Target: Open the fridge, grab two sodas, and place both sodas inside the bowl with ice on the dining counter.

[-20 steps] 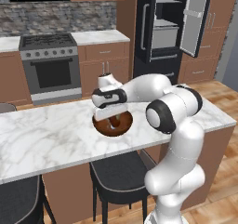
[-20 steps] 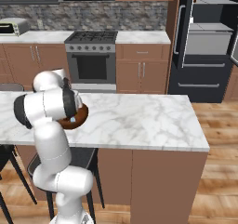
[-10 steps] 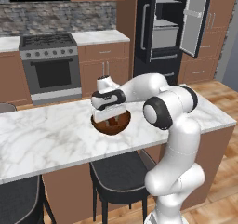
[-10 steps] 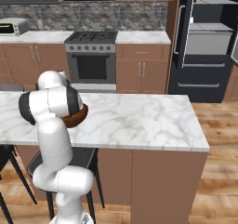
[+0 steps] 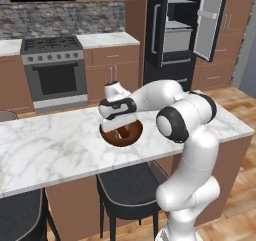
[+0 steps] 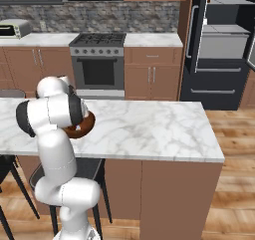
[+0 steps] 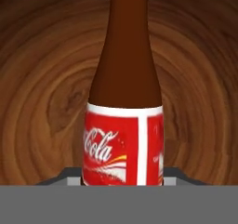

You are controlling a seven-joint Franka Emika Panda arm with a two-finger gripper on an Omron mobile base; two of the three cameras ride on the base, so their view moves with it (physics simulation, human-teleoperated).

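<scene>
My gripper (image 5: 121,126) hangs low over the bowl with ice (image 5: 108,137), a dark brown wooden bowl on the white marble dining counter (image 5: 50,150). It is shut on a soda (image 7: 123,102), a dark bottle with a red label. In the hand view the bottle stands against the bowl's reddish-brown inside (image 7: 42,79). In the right base view my arm hides most of the bowl (image 6: 88,124). The black fridge (image 5: 155,30) stands behind the counter with its right door (image 5: 210,20) swung open, and it also appears at the far right (image 6: 219,79).
A steel stove (image 5: 52,70) sits against the back wall between brown cabinets. Dark stools (image 5: 130,190) are tucked under the counter's near edge. A toaster oven (image 6: 12,29) stands on the back worktop at the left. The wooden floor (image 6: 234,184) lies open to the right of the counter.
The hand has sunk a little toward the bowl with the soda still in it, and the elbow has drifted slightly. The bowl and counter have not moved.
</scene>
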